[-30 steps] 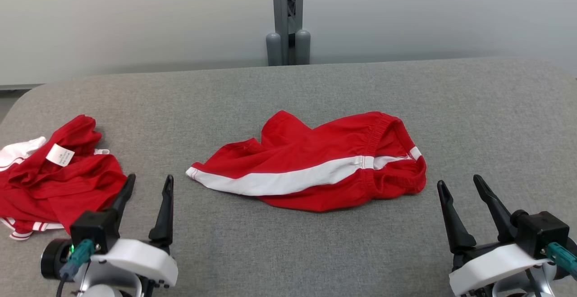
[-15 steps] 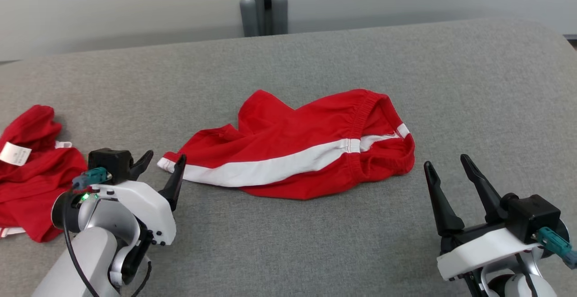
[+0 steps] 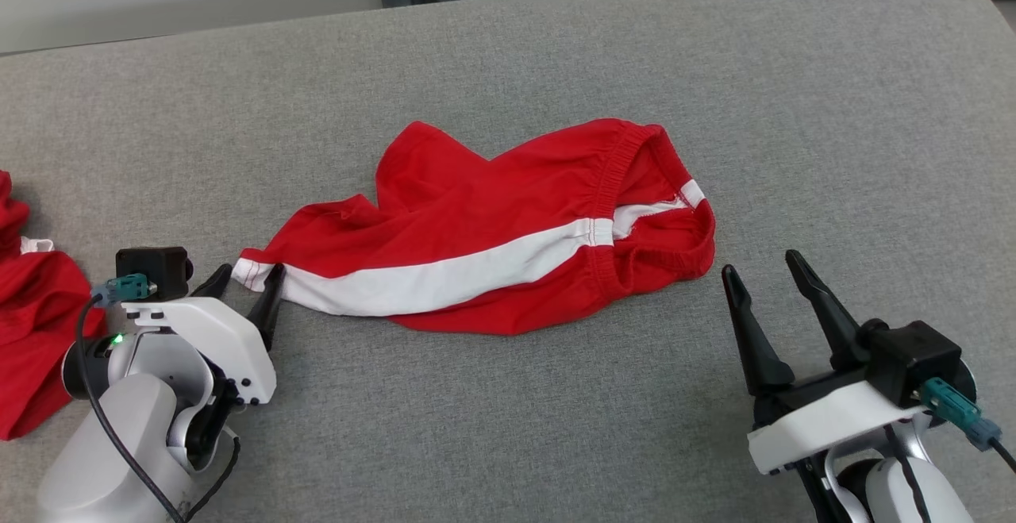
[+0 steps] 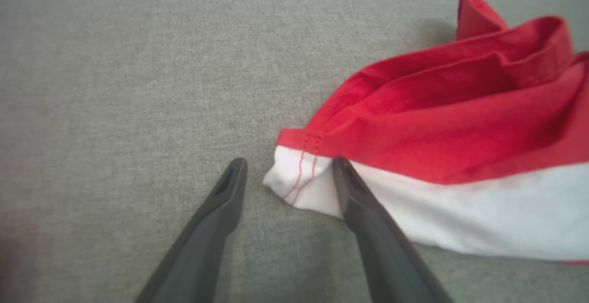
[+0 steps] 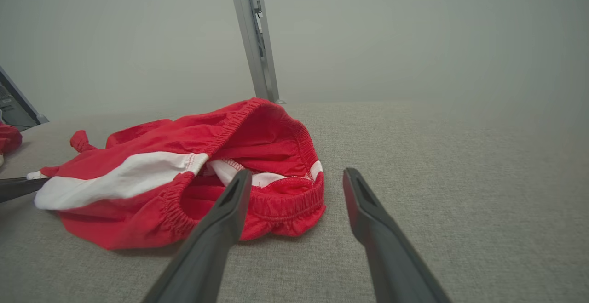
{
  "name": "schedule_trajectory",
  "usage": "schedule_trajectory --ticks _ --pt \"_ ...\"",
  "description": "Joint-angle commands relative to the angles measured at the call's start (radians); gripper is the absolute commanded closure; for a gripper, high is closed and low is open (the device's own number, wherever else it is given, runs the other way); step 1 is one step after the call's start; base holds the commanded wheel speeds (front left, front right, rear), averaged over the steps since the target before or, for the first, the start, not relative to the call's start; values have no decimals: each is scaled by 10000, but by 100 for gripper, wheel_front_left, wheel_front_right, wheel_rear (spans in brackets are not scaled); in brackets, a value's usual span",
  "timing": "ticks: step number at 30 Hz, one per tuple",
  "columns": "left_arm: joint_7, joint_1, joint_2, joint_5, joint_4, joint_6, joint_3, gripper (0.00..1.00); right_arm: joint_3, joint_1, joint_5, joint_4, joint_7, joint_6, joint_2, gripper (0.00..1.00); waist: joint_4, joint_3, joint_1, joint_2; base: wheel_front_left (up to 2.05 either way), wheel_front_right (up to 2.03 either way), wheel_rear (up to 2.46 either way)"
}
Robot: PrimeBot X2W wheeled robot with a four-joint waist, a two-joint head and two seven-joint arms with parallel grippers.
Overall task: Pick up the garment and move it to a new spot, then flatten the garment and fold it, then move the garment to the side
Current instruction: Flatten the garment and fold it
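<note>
Grey woven-fabric work surface [image 3: 508, 428]: spans the scene and carries every item noted below.

Red shorts with a white side stripe and a gathered elastic waistband [image 3: 492, 229]: lying crumpled near the middle of the surface. The waistband end is towards my right and the leg hem towards my left, with the stripe facing up.

Second red cloth item [image 3: 32, 332]: bunched at the left edge of the surface, cut off by the frame, well apart from the shorts.

My right gripper [image 3: 760, 263]: jaws spread wide and holding nothing. It sits low over the surface near the waistband end, clear of the cloth.

My left gripper [image 3: 250, 271]: jaws likewise spread wide, angled down at the surface. The white corner of the leg hem [image 4: 299, 179] lies between the fingers. One finger [image 4: 363, 211] overlaps the stripe's edge; contact cannot be confirmed. The hem is not pinched.
</note>
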Motion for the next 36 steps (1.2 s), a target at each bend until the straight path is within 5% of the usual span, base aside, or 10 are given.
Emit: schedule_trajectory --ticks 1,2,9,21,23,25,36 --pt "-164 -158 17 82 170 -67 -54 71 117 -250 -38 -22 -34 -3 -40 0 42 28 0 0 0 0 0" --pt "-267 -209 -4 105 257 -104 -61 100 208 -294 -51 -10 -15 -3 -44 0 62 37 0 0 0 0 0" --pt "-619 -625 -322 234 523 -311 -308 100 1407 -1099 665 450 284 -3 -516 0 473 62 0 0 0 0 0" --pt "-960 -1145 -918 422 550 -532 -790 100 3214 -3137 2417 3056 267 -3 -1387 0 1457 348 0 0 0 0 0" --pt "-1030 -1163 -950 417 553 -551 -796 100 3352 -3250 2518 3176 219 -3 -1406 7 1496 355 0 0 0 0 0" --pt "-1268 -1114 -1002 410 533 -542 -790 100 3705 -3464 2912 3351 22 -3 -1521 100 1563 335 0 0 0 0 0" --pt "-2218 -565 -447 470 -1411 230 -253 100 3633 -3113 3842 1327 -699 -3 -2310 100 1417 -310 0 0 0 0 0"
